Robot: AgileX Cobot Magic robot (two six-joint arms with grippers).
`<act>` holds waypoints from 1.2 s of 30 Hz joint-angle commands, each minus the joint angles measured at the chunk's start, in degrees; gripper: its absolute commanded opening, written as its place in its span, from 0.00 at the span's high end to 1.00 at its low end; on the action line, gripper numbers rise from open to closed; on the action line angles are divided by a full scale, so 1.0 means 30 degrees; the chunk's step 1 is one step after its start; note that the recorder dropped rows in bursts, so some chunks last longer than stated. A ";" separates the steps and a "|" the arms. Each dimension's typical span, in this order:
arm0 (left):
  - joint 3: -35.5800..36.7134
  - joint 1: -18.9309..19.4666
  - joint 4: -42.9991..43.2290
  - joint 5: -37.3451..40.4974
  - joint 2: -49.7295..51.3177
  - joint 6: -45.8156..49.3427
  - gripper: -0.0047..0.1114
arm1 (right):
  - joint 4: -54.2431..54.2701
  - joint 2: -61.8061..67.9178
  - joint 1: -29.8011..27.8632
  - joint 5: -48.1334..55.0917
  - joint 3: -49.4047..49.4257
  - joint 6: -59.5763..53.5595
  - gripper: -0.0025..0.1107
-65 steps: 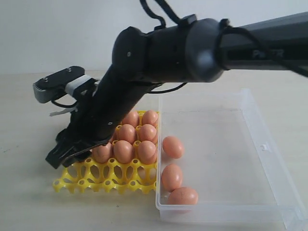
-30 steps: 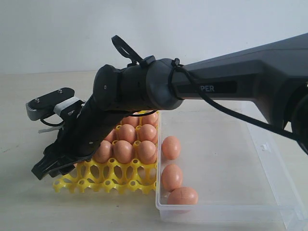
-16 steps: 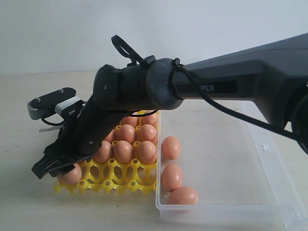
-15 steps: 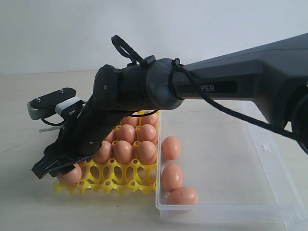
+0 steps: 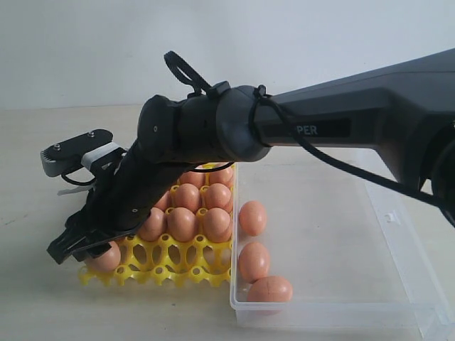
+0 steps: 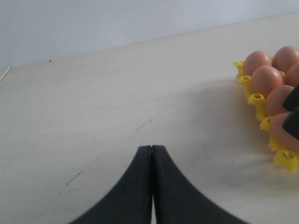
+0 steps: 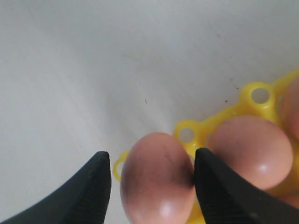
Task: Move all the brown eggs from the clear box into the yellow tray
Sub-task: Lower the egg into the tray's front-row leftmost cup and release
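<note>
Since one brown egg (image 5: 106, 257) sits in a corner cup of the yellow tray (image 5: 170, 266), the right hand (image 7: 152, 158) straddles it, still gripping it, while the left hand (image 6: 151, 154) idles closed and three brown eggs (image 5: 254, 217) lie in the clear box (image 5: 320, 227).

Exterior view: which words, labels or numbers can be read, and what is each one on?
"PER": white letters on the right arm's dark link; anything before them is hidden.
No text shows on the brown eggs, the yellow tray or the clear box.
</note>
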 commanded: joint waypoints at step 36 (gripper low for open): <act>-0.0077 0.0034 -0.0047 -0.0175 0.0013 -0.0049 0.96 | -0.3167 -0.0930 -0.0328 0.2258 -0.0114 0.3008 0.47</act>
